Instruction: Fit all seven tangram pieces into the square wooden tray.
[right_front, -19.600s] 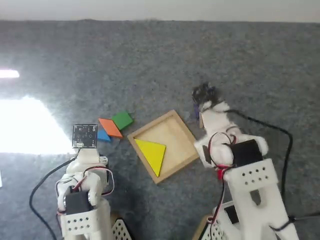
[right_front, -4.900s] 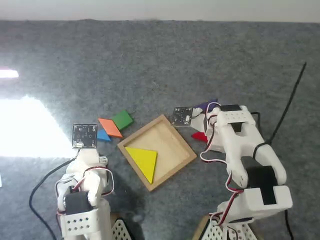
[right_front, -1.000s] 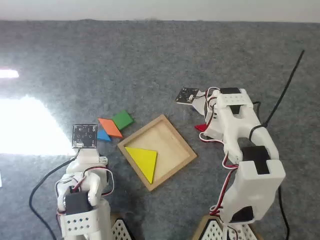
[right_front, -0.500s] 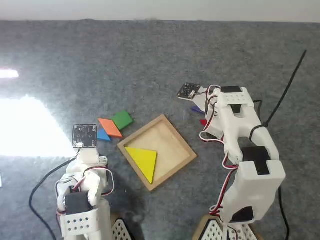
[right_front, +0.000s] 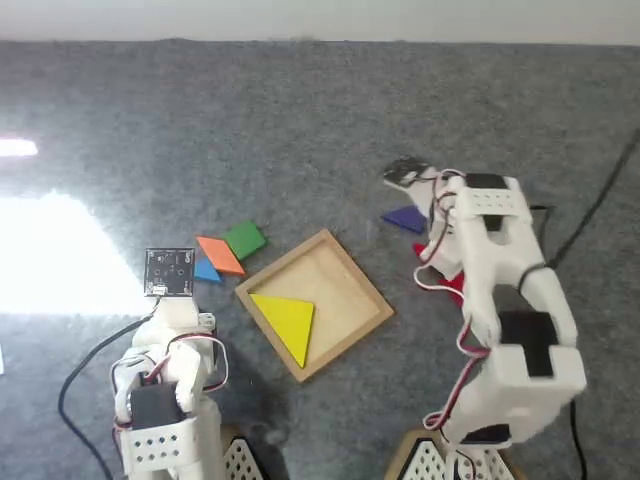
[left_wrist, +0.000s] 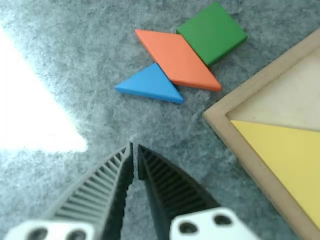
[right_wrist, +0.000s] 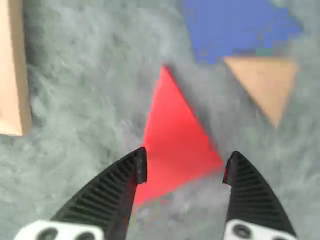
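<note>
Now the right tool hangs wide open over the red triangle, with one finger on each side of it. The red triangle lies flat on the grey worktop, near the tray but outside it. I think the job right now is to pick this piece up. To do it well, the tool should go straight down so both fingers meet the edges together. The piece is thin, so the fingers must reach right down to the worktop, or they may slide over the top. A slow squeeze should stop it from turning or popping out. A purple piece and a tan triangle lie just past it and should not be bumped.

The left tool is closed with nothing in it. It sits near a blue triangle, an orange piece and a green square, which touch in a small bunch beside the tray.

The tray holds one piece, a yellow triangle, flat along the rim with plenty of room beside it. Six pieces wait outside.
</note>
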